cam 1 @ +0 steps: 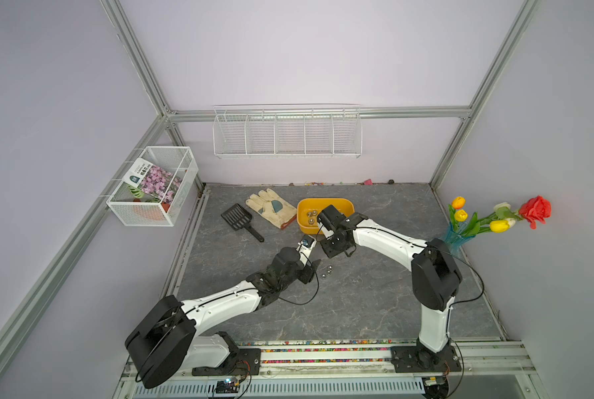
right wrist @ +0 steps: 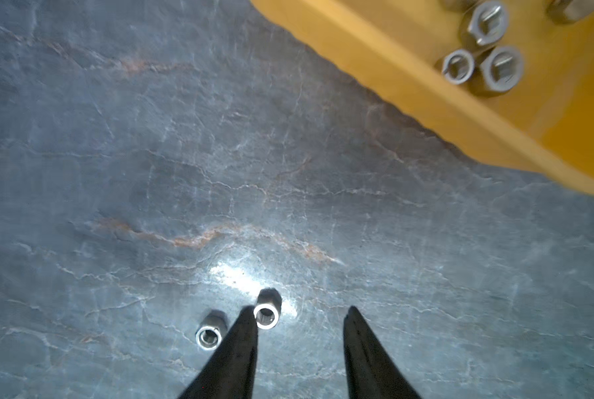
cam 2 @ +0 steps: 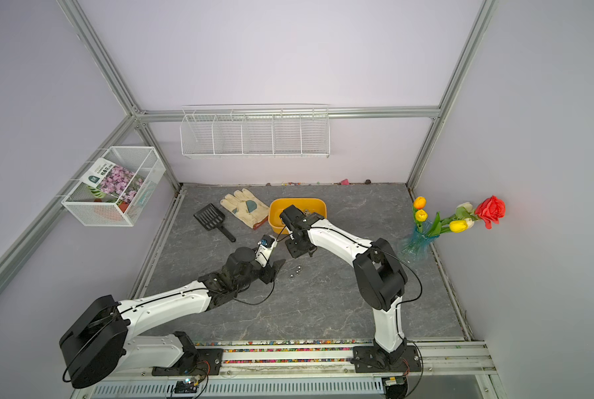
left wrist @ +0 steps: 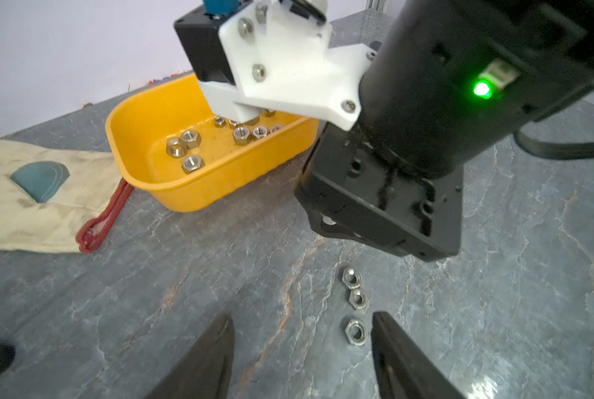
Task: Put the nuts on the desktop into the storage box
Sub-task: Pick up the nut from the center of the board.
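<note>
**Kid:** Why are both grippers spread, holding nothing?

**Me:** To fit around nuts (cam 1: 326,272). They lie on the desk (cam 1: 375,293), just below the middle in a top view. My left gripper (left wrist: 302,321) and right gripper (right wrist: 299,311) each have one between the tips, not pinched yet. The yellow box (cam 1: 323,200) sits just above.

**Kid:** What do wrist views add?

**Me:** Three loose nuts in a row, and more inside the box.

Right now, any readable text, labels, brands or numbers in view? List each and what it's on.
Flower packet in the white mesh basket: dark print and a small dark badge on its white header, too small and blurred to read.
Storage box and glove: no markings visible.
Nothing else legible in any view.
</note>
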Robot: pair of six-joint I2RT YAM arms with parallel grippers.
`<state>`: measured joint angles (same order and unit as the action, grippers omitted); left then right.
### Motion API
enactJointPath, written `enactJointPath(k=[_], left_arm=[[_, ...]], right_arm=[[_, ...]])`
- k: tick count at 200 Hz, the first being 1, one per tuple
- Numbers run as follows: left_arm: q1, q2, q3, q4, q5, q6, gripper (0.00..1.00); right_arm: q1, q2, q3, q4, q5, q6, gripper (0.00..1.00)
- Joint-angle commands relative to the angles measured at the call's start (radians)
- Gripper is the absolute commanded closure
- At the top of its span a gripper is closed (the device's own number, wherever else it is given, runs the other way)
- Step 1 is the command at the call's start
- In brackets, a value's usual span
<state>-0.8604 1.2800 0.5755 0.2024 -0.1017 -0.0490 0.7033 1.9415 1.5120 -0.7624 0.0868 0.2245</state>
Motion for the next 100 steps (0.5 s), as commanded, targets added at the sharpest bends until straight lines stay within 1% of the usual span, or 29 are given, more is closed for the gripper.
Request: enactJointPath(k=[1,66,100], left_arm=[[-0.014,-0.038,-0.040,-0.012,-0.028,-0.062,0.34],[-0.038,-0.093,-0.109,-0.029,-0.044,-0.124,0.34],[-0.085,-0.078,-0.118,-0.041,-0.068,-0.129,0.34]], right_arm=[[0.013,0.005,-0.037,0.075,-0.011,0.046,0.56],[0.041,0.086,-0.067,0.114,-0.018,0.072,0.56],[0.054,0.098,-0.102,0.131,-0.012,0.088,0.56]])
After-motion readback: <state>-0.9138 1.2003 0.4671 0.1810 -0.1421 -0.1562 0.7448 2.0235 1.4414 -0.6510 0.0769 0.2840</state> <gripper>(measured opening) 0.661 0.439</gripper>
